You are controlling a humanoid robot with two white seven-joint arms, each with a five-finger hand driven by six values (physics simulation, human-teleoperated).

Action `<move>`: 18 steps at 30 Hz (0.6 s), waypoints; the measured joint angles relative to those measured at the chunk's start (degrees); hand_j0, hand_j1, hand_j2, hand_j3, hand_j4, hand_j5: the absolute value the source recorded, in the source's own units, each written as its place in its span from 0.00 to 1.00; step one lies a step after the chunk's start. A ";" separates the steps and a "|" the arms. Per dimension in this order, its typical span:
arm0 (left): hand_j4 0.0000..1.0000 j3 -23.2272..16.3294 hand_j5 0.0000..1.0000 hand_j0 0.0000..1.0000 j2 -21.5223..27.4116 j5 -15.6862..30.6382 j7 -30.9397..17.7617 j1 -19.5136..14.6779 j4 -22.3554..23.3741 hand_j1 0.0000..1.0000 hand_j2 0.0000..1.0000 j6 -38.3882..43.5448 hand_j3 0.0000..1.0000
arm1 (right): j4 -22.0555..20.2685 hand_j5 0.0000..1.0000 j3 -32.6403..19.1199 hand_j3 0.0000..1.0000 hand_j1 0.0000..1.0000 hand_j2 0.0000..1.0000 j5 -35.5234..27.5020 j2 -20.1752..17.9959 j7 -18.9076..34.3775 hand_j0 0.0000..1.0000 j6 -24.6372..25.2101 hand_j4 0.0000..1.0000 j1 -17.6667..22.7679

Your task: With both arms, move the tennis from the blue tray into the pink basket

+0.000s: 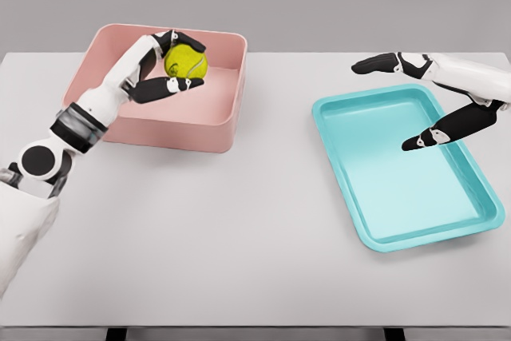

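While over basket (pixel 204 129), left hand (pixel 172 65) grips ball (pixel 186 61).

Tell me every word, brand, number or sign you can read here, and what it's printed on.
None can be read anywhere in this view.
tennis ball, held in the left hand over the pink basket: only its pale seam, no brand visible.
blue tray, right hand, table: plain, no markings.

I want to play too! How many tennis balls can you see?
1. The tennis ball is held in the left hand over the pink basket. The blue tray has none.
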 measured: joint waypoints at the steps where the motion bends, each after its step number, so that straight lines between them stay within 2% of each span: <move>1: 0.49 -0.04 0.49 0.49 -0.27 -0.01 -0.01 -0.26 0.74 0.49 0.49 0.27 0.49 | 0.00 1.00 0.01 1.00 1.00 1.00 0.00 0.00 0.00 1.00 0.00 1.00 0.00; 10: 0.49 -0.27 0.49 0.49 -1.58 0.02 -0.05 -4.39 7.99 0.49 0.49 1.29 0.49 | 0.02 1.00 0.10 1.00 1.00 1.00 0.00 0.01 0.00 1.00 0.01 1.00 0.09; 15: 0.50 -0.45 0.50 0.50 -2.28 -0.11 -0.05 -5.19 11.74 0.50 0.50 1.39 0.50 | 0.01 1.00 0.26 1.00 1.00 1.00 0.00 0.19 0.00 1.00 0.01 1.00 0.09; 16: 0.54 -0.48 0.54 0.54 -2.32 -0.15 -0.05 -5.28 12.09 0.54 0.54 1.40 0.54 | 0.01 1.00 0.28 1.00 1.00 1.00 0.00 0.24 0.00 1.00 0.01 1.00 0.09; 18: 0.73 -0.50 0.73 0.73 -2.36 -0.27 -0.05 -5.45 12.51 0.73 0.73 1.40 0.73 | 0.01 1.00 0.29 1.00 1.00 1.00 0.00 0.34 0.00 1.00 0.01 1.00 0.09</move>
